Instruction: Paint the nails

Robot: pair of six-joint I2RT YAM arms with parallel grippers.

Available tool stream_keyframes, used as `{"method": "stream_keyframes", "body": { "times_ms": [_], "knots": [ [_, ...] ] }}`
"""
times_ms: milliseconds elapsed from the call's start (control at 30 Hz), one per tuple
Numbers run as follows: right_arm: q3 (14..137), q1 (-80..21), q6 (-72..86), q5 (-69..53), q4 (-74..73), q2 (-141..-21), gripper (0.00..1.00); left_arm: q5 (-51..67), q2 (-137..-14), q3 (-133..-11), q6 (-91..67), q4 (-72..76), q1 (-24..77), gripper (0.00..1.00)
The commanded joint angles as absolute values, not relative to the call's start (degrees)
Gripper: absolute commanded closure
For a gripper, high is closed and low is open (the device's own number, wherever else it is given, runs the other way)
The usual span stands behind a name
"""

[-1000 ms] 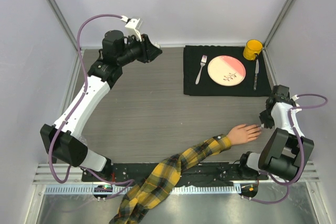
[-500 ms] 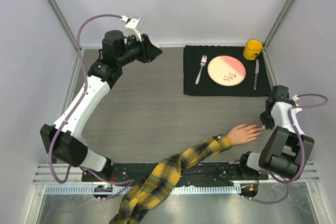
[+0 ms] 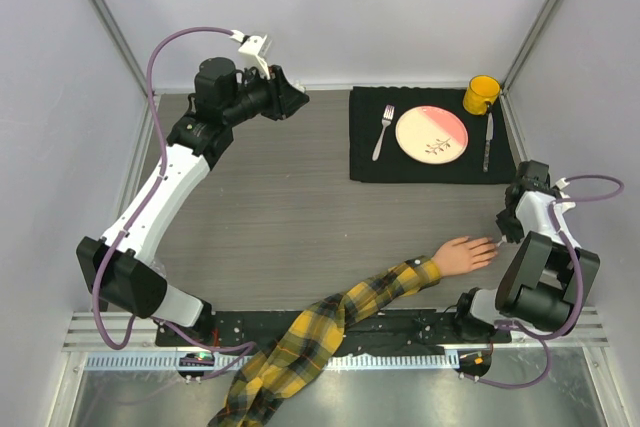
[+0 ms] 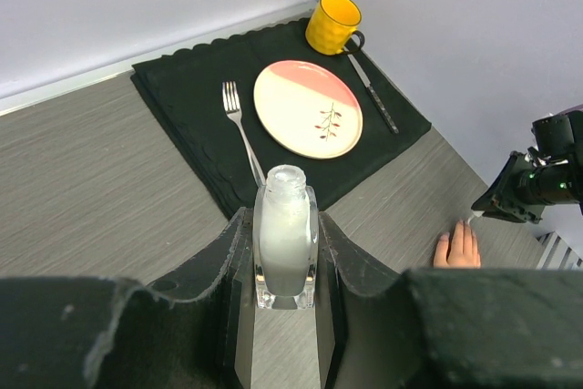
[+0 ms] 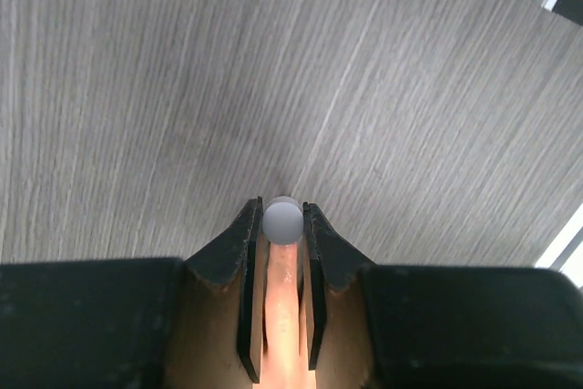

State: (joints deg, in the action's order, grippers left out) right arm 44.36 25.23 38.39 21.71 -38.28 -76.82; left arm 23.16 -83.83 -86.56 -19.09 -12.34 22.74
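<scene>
The peach mannequin hand (image 3: 463, 253) lies palm down at the near right, and its yellow-and-black plaid sleeve (image 3: 330, 322) runs off the front edge. My right gripper (image 3: 503, 234) hovers at the fingertips, shut on a small white round cap (image 5: 282, 221). In the right wrist view one peach finger (image 5: 282, 316) lies straight below the cap, between the jaws. The nails (image 4: 443, 238) show only as tiny pinkish tips. My left gripper (image 3: 295, 97), raised at the back left, is shut on the clear uncapped bottle (image 4: 287, 230).
A black placemat (image 3: 370, 162) at the back right carries a fork (image 3: 383, 131), a pink-and-cream plate (image 3: 431, 133) and a knife (image 3: 488, 142). A yellow mug (image 3: 481, 94) stands at its far corner. Grey walls close in the table on three sides.
The right arm's elbow has shifted slightly. Its gripper stays at the fingertips with the cap. The left arm and bottle have not moved.
</scene>
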Motion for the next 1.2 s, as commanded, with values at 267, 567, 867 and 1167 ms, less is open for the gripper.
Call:
{"method": "stream_keyframes", "body": {
  "times_ms": [267, 567, 867, 1167],
  "knots": [
    [46.7, 25.1, 36.7, 22.5, -37.1, -76.7, 1.00, 23.9, -81.8, -88.2, -18.7, -10.2, 22.5, 1.00],
    [46.9, 22.9, 39.7, 19.1, -41.6, -74.4, 1.00, 24.0, -81.3, -87.3, -19.3, -9.4, 22.5, 1.00],
    [45.7, 23.1, 39.8, 22.0, -41.8, -74.2, 1.00, 24.0, -81.0, -87.0, -19.5, -9.5, 22.7, 1.00],
    [45.8, 24.4, 37.4, 23.8, -39.5, -76.1, 1.00, 23.6, -81.1, -87.5, -19.3, -9.8, 22.8, 1.00]
  ]
}}
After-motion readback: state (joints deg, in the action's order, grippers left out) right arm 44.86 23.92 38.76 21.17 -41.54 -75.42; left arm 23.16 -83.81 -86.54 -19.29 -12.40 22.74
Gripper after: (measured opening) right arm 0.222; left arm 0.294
